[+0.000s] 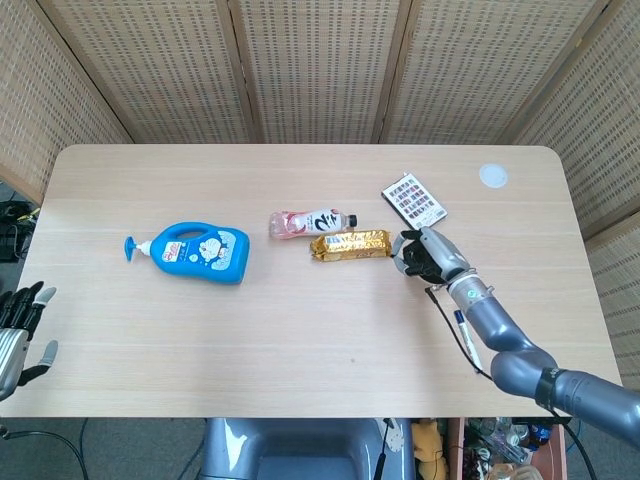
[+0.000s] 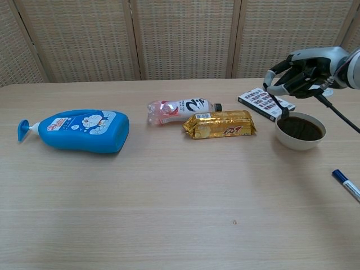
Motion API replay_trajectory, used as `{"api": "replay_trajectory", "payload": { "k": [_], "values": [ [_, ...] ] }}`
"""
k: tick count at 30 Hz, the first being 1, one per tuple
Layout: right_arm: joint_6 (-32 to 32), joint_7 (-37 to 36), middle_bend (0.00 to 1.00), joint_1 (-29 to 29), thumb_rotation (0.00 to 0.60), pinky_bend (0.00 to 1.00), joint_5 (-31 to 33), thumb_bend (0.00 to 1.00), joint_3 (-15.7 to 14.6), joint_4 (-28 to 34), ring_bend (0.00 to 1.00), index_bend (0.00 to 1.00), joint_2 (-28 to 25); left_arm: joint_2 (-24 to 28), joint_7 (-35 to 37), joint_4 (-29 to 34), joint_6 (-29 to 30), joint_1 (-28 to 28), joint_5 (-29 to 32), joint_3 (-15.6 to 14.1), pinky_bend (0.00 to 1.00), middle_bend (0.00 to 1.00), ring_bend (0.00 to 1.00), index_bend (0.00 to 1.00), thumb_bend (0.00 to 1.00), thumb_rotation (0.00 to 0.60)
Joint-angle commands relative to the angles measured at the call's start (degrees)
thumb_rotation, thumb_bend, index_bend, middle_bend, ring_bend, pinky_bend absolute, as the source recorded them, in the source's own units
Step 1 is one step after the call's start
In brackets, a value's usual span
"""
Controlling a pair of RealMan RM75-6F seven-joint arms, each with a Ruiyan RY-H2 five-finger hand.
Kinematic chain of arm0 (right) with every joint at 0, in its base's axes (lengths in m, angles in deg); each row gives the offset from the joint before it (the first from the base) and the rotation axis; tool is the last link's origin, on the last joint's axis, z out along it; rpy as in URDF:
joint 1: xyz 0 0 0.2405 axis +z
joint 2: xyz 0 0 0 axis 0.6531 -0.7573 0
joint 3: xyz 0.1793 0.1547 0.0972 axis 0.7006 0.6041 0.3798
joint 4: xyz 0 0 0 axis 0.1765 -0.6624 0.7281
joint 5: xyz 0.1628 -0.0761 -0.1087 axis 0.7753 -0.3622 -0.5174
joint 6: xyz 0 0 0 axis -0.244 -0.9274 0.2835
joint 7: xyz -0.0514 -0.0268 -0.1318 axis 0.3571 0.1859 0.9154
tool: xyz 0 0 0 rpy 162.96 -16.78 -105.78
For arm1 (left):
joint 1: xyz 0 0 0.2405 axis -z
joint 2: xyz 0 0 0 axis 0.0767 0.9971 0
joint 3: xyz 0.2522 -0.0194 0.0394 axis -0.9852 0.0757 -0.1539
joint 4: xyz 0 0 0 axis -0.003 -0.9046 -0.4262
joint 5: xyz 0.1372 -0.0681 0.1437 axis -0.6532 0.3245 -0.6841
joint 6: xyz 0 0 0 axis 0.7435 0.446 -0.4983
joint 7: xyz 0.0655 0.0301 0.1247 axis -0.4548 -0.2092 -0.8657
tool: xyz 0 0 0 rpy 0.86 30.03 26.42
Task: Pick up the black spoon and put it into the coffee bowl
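In the chest view my right hand (image 2: 302, 66) hovers above the white coffee bowl (image 2: 292, 140) and grips the black spoon (image 2: 277, 104) by its upper end. The spoon slants down, and its tip is still above the dark coffee at the bowl's left rim. From the head camera, my right hand (image 1: 426, 255) covers the bowl, so bowl and spoon are hidden there. My left hand (image 1: 18, 335) hangs off the table's near-left corner, fingers apart and holding nothing.
A blue pump bottle (image 1: 200, 252) lies at the left. A pink drink bottle (image 1: 310, 222) and a gold packet (image 1: 350, 244) lie mid-table beside the bowl. A card box (image 2: 260, 101) sits just behind the bowl, a white disc (image 1: 492, 176) far right, a blue pen (image 2: 346, 184) near right.
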Motion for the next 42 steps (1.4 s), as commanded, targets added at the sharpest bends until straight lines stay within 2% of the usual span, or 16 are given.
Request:
{"api": "replay_trajectory", "payload": {
  "k": [1, 12, 30, 42],
  "values": [
    [0.53, 1.53, 0.90, 1.86, 0.600, 1.00, 3.10, 0.64, -0.47, -5.07, 0.89, 0.72, 3.04, 0.04, -0.15, 0.12, -0.12, 0.01, 0.11, -0.01, 0.00, 0.00, 0.00, 0.00, 0.47, 0.600],
    [3.45, 3.89, 0.90, 3.64, 0.600, 1.00, 6.93, 0.64, -1.97, -15.34, 0.89, 0.73, 7.25, 0.21, -0.94, 0.58, -0.64, 0.02, 0.69, 0.01, 0.00, 0.00, 0.00, 0.00, 0.47, 0.600],
    [7.00, 4.56, 0.90, 3.31, 0.600, 1.00, 7.09, 0.64, -2.67, -25.66, 0.89, 0.74, 10.66, 0.32, -2.23, 1.62, -0.78, 0.10, 0.79, 0.03, 0.00, 0.00, 0.00, 0.00, 0.47, 0.600],
    [8.31, 3.80, 0.90, 2.07, 0.600, 1.00, 4.96, 0.64, -2.35, -22.16, 0.89, 0.74, 9.91, 0.08, -2.05, 1.39, -1.05, 0.33, 0.76, 0.09, 0.00, 0.00, 0.00, 0.00, 0.47, 0.600]
  ]
}}
